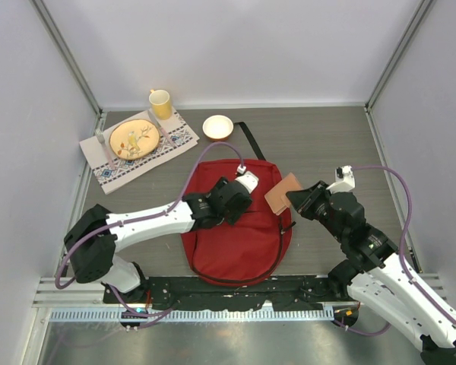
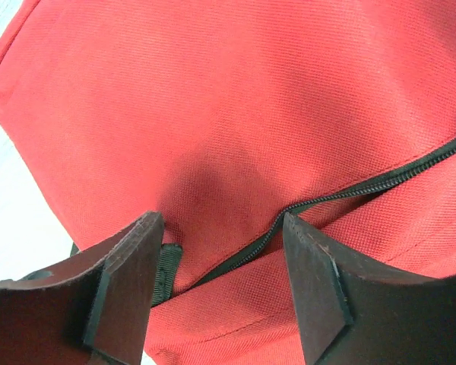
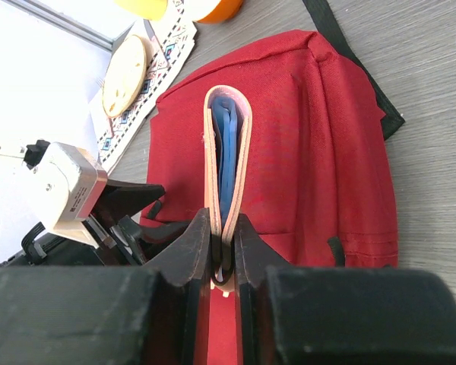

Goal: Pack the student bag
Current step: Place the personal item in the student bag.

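Note:
The student bag (image 1: pixel 235 243) is a dark-red backpack lying flat in the middle of the table. My left gripper (image 1: pixel 229 204) hovers over its upper part, open and empty. In the left wrist view the jaws (image 2: pixel 220 258) stand wide apart over the red fabric (image 2: pixel 235 114), either side of a slightly parted black zipper (image 2: pixel 349 190). My right gripper (image 1: pixel 298 199) is at the bag's right edge, shut on a tan-covered notebook (image 1: pixel 283 193). In the right wrist view the notebook (image 3: pixel 228 152), with blue pages inside, stands edge-on between the jaws (image 3: pixel 226 243) above the bag (image 3: pixel 319 152).
At the back left a patterned placemat (image 1: pixel 140 148) holds a yellow plate (image 1: pixel 131 138) and cutlery. A yellow mug (image 1: pixel 160 103) and a white bowl (image 1: pixel 217 126) stand behind the bag. A black strap (image 1: pixel 251 141) trails from the bag's top. White walls enclose the table.

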Controlling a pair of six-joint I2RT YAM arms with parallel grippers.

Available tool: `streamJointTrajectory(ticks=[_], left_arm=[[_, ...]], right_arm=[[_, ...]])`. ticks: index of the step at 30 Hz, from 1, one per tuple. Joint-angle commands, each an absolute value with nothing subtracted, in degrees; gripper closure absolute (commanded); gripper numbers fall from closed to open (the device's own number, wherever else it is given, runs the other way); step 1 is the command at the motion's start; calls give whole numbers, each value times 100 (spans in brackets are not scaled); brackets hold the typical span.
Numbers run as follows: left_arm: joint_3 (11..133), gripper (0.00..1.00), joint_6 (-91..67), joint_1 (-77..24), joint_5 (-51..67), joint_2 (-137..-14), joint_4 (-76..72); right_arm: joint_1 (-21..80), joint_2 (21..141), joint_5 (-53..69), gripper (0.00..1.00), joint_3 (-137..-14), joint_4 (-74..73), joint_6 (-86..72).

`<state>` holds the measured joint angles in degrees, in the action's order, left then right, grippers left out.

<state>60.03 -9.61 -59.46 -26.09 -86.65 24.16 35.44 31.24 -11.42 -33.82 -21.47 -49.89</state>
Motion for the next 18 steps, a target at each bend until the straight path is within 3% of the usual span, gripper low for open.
streamJointTrajectory(ticks=[1,6,11,13,14,15,18], left_arm=[[5634,38,-861,-5871,-3199,-8447,2189],[5546,51,-835,-5889,-3146,-8358,2127],[5607,53,-852,-5985,-3234,-8385,2101],[5625,46,-844,-6038,-3313,-8428,2074],[5660,32,-844,-6047,-3418,-8446,2074],[5678,26,-835,-6064,-3454,-8472,2066],[5739,20,-817,-6091,-3594,-8587,2066]], right_arm=[[3525,3067,-1239,97,-3375,-1846,-5062],[3542,3120,-1231,97,-3375,-1837,-5062],[3533,3120,-1257,96,-3340,-1846,-5071],[3533,3120,-1239,96,-3322,-1846,-5071],[3533,3120,-1239,96,-3322,-1846,-5080],[3533,3120,-1239,96,-3322,-1837,-5080],[3533,3120,-1239,96,-3322,-1846,-5063]])
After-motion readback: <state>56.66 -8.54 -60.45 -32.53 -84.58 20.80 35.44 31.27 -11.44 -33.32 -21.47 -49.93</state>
